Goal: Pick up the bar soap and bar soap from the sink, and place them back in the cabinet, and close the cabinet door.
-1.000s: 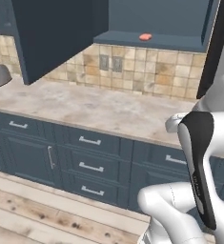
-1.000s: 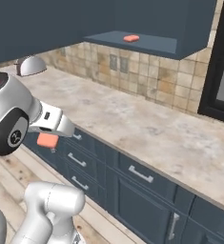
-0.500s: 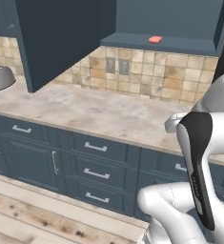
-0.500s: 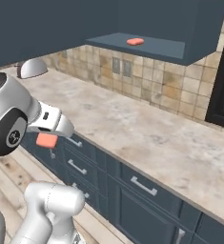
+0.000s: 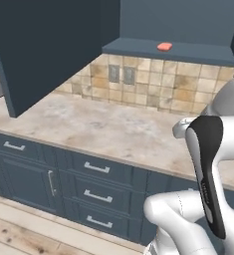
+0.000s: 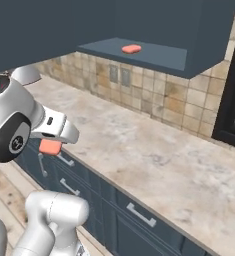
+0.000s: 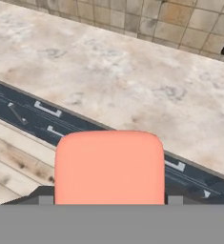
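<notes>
One salmon bar soap [image 7: 108, 167] is held between my gripper's [image 7: 108, 199] fingers and fills the lower middle of the hand view. In the right base view this held bar soap [image 6: 50, 147] hangs under the hand, in front of the counter edge at the left. A second bar soap [image 5: 164, 47] [image 6: 131, 49] lies on the bottom shelf of the open cabinet [image 5: 188, 52] [image 6: 159, 56]. The cabinet door [image 5: 49, 45] [image 6: 39, 25] stands swung open at the left. The sink is out of view.
A beige stone counter [image 5: 113, 127] [image 6: 154, 160] runs under the cabinet, with a tiled backsplash [image 5: 153, 84] behind it and blue drawers [image 5: 96, 169] below. A grey rounded object [image 6: 26, 75] sits at the far left. A black panel [image 6: 234, 100] stands at the right.
Both base views have shifted, so the base has moved and the cabinet now looks closer. The bar soap stays in my shut gripper.
</notes>
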